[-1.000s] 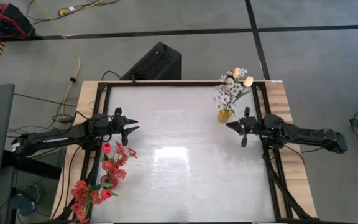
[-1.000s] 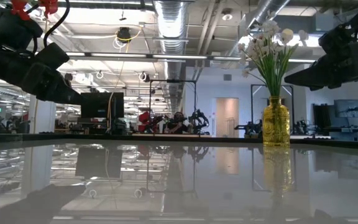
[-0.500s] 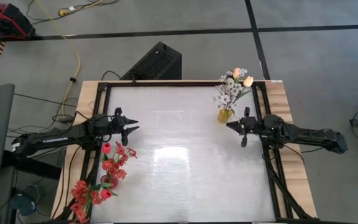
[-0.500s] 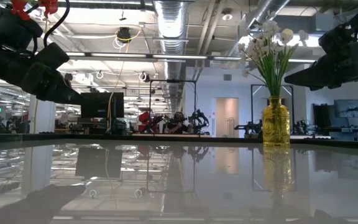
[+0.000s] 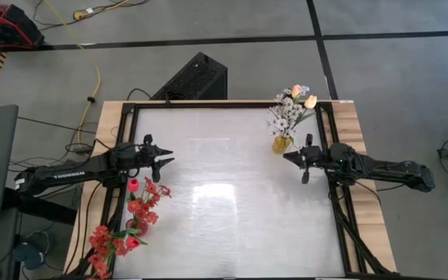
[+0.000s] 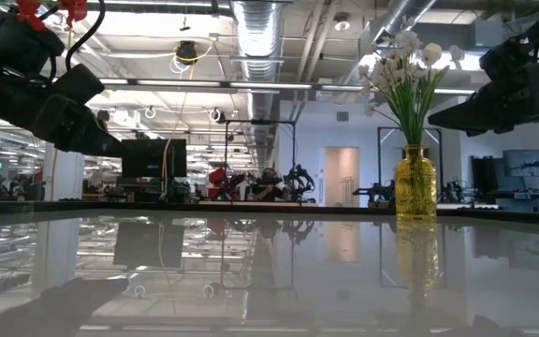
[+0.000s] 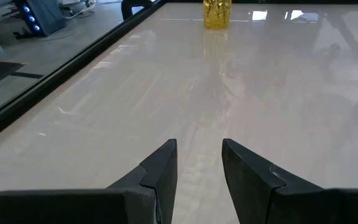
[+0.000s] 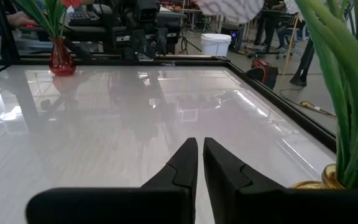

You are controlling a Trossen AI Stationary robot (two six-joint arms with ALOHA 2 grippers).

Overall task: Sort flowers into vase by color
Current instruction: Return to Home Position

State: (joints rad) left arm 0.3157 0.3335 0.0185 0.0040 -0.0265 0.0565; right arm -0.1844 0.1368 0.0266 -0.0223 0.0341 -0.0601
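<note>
Sorting looks done: white sprays, peach tulips in yellow vase, upper right; red flowers in red vase, lower left. Left gripper part open, empty; right gripper nearly closed, empty. Homing step; next, likely just park arms.

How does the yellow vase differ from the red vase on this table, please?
Colour: the yellow vase is amber-yellow, while the red vase is deep red.
Content: the yellow vase holds white blossoms and peach tulips; the red vase holds red flowers.
Place: the yellow vase stands near the far right corner, the red vase by the left edge, nearer the front.
Both stand upright.
</note>
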